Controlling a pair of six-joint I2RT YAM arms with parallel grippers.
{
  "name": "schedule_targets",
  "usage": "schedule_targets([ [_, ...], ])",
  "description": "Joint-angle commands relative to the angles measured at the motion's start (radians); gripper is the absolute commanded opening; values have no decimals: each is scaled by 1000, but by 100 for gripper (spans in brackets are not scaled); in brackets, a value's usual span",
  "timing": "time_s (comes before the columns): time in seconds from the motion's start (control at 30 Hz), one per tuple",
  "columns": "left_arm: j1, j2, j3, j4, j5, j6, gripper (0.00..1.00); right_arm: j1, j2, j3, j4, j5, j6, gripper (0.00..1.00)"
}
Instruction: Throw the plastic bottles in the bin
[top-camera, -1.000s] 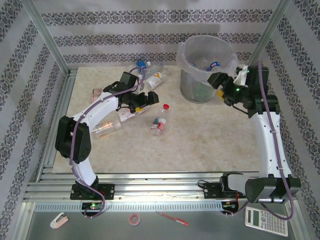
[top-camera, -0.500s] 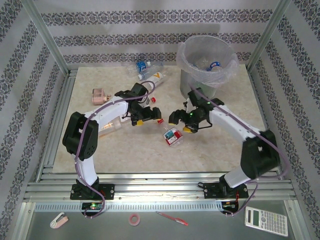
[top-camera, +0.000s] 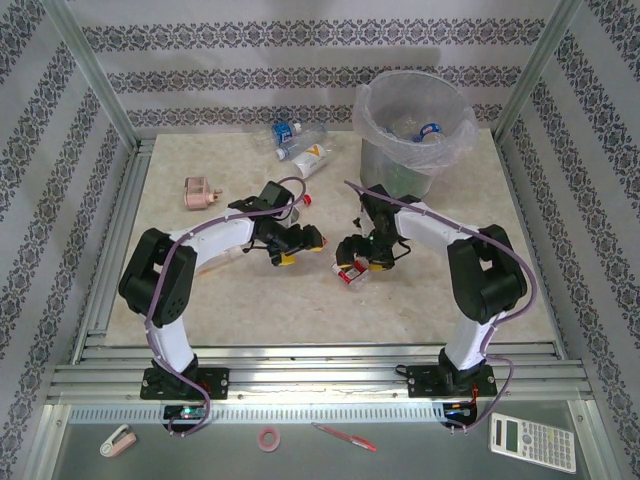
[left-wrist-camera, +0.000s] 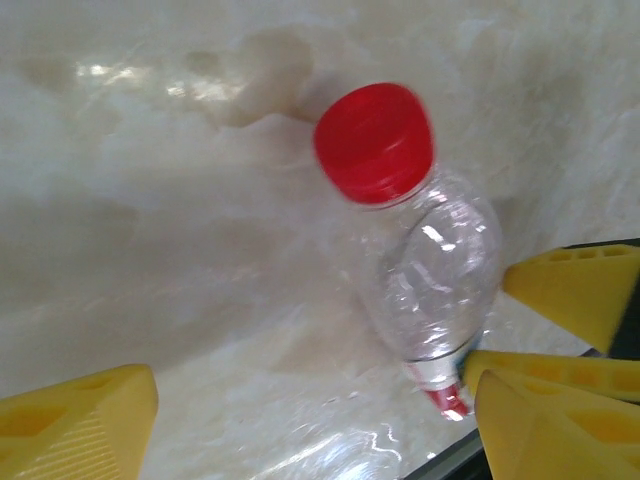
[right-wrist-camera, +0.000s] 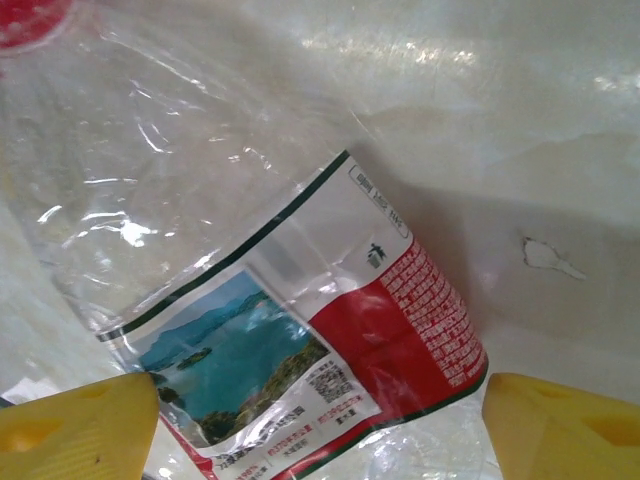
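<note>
The round translucent grey bin (top-camera: 395, 172), lined with a clear bag, stands upright and holds several clear bottles, among them a blue-capped bottle (top-camera: 430, 128). Left of the bin lie a blue-labelled clear plastic bottle (top-camera: 288, 131) and a white-and-orange-labelled bottle (top-camera: 311, 158). Nearer than the bin, a crumpled red-labelled bottle (top-camera: 349, 273) with a red cap lies on its side.

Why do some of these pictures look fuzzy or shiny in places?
Left wrist view: the red cap is smeared by blur, and glare streaks the glossy table. Right wrist view: the bottle's label is crisp. Top external view: sharp, with a bright strip on the near metal rail.
</note>
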Motion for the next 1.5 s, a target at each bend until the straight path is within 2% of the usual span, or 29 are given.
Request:
schedule_targets([
  [0.0,-21,48,18,110,36,-57,81,16,42,7,-19,7,-67,85],
  [0.27,-25,110,20,193,55,-102,74,51,78,-8,11,20,-59,85],
  [0.37,-27,113,20,192,56,-100,72,64,86,-3,24,12,-63,80],
  [0.57,-26,85,21,164,30,-81,72,73,43,-18,65,-5,-56,53],
  [0.67,-10,56,57,100,-14,-46,73,76,-19,-36,73,-4,-52,35],
  [0.73,10,31,87,87,-22,-39,75,76,-62,-56,76,-4,-34,20],
  [0.8,25,9,130,64,-24,-26,79,75,-104,-77,75,1,-13,12],
  [0.93,37,-35,257,1,-29,25,87,52,-235,-136,68,26,64,8],
  [1.0,38,-57,311,0,-31,45,92,17,-317,-169,50,42,118,6],
  [1.1,39,-89,389,5,-29,72,97,-94,-467,-229,-3,78,221,3],
  [1.3,46,-142,528,-28,-51,174,100,-425,-828,-357,-98,126,357,2],
  [1.4,51,-162,600,-71,-71,244,100,-533,-868,-357,-129,87,353,2],
  [1.47,59,-173,636,-93,-78,276,100,-570,-864,-322,-94,41,356,2],
])
